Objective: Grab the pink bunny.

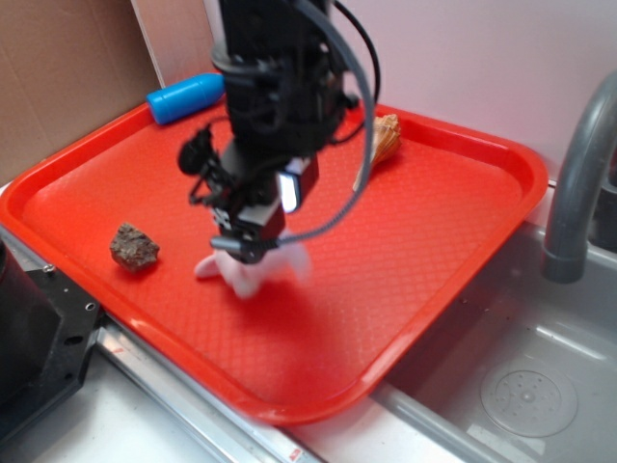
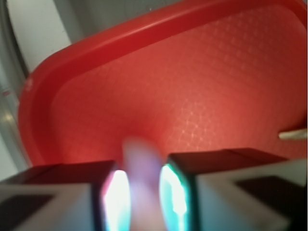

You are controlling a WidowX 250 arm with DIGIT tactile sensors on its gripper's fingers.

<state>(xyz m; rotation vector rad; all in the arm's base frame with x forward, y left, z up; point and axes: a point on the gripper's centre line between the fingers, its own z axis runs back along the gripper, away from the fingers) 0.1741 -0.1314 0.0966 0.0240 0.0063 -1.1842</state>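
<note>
Red tray (image 1: 463, 222) holding pink bunny (image 1: 253, 272) clamped in pincer (image 1: 249, 243), brown rock (image 1: 134, 246), tan seashell (image 1: 385, 138), blue cylinder (image 1: 185, 97)

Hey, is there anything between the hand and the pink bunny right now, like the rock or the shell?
Nothing visible is in the way. The hand is already on the pink bunny, and the wrist view shows the toy between its fingers. The rock sits off to one side on the red tray, and the shell lies near its far edge.

A kitchen-style setup: grey faucet (image 1: 578, 183) over a steel sink (image 1: 521, 386).
</note>
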